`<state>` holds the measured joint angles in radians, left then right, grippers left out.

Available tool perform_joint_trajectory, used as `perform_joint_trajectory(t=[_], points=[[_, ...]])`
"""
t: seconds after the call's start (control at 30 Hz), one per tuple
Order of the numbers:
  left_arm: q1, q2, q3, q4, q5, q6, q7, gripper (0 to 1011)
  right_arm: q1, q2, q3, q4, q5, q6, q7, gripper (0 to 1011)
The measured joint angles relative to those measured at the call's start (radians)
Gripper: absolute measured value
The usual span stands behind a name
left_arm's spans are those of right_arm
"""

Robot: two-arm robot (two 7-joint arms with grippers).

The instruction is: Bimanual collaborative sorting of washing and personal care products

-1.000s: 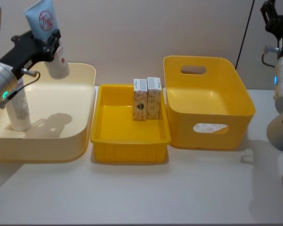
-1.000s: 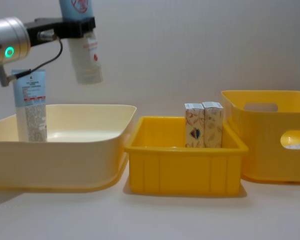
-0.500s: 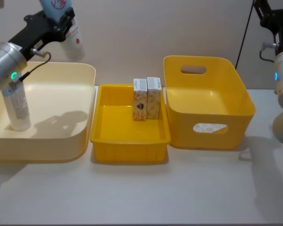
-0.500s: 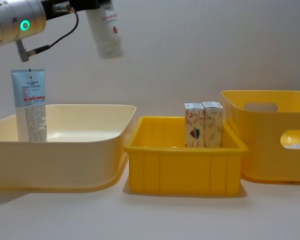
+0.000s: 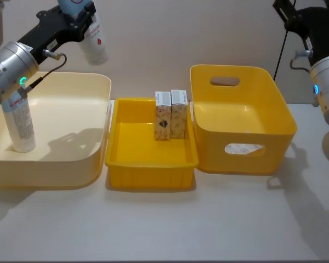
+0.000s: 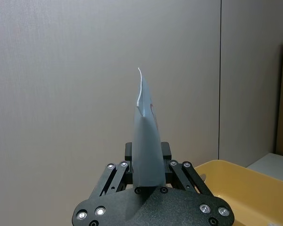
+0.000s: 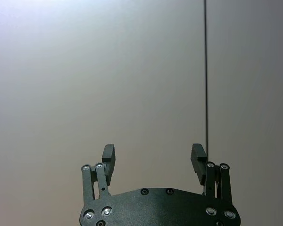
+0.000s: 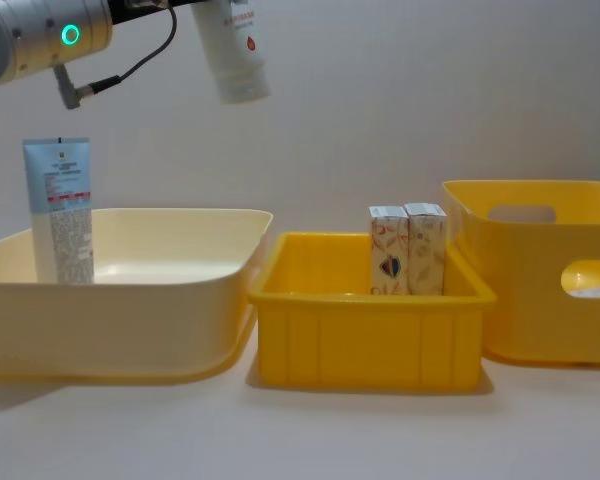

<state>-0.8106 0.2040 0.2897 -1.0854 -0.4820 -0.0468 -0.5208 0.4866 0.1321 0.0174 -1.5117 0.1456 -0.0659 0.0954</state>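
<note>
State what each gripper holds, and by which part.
Left gripper clamps a tube at mid-body, cap end down. Right gripper is open, holding nothing.

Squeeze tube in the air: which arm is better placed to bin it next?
Left, probably. The left gripper is shut on the squeeze tube, high by the cream bin. The right gripper is open and empty, raised at the far right.

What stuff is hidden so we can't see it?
- Tube in the left gripper, held high: head view's top edge cuts off its upper end.
- Standing tube in the cream bin: head view, the left arm covers its top.
- Cartons: chest view, the yellow tray front wall hides their bottoms.
- White patch in the deep yellow bin cutout: too little shows to name.
</note>
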Motion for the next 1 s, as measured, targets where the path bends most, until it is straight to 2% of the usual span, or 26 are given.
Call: perform_joint_trajectory(t=[0.13,0.23,0.47,0.73,0.8,0.87,1.0], points=[[0.002,0.003,0.004,0.001,-0.003,0.005,0.003,308,0.003,0.016,-0.005,0.005,0.029,0.003,0.048,1001],[0.003,0.005,0.007,0.001,-0.003,0.008,0.006,310,0.003,0.023,-0.008,0.004,0.036,0.016,0.061,1001],[0.008,0.016,0.016,-0.007,-0.001,0.020,0.021,308,0.002,0.045,-0.020,-0.014,0.045,0.088,0.080,1001],[0.018,0.030,0.026,-0.030,0.010,0.032,0.043,308,0.002,0.084,-0.044,-0.056,0.064,0.236,0.115,1001],[0.021,0.033,0.029,-0.037,0.013,0.035,0.049,310,0.002,0.088,-0.047,-0.059,0.065,0.245,0.117,1001],[0.025,0.036,0.031,-0.044,0.017,0.037,0.055,310,0.003,0.103,-0.056,-0.076,0.073,0.302,0.133,1001],[0.034,0.042,0.032,-0.055,0.022,0.040,0.065,310,0.004,0.121,-0.068,-0.094,0.083,0.375,0.154,1001]])
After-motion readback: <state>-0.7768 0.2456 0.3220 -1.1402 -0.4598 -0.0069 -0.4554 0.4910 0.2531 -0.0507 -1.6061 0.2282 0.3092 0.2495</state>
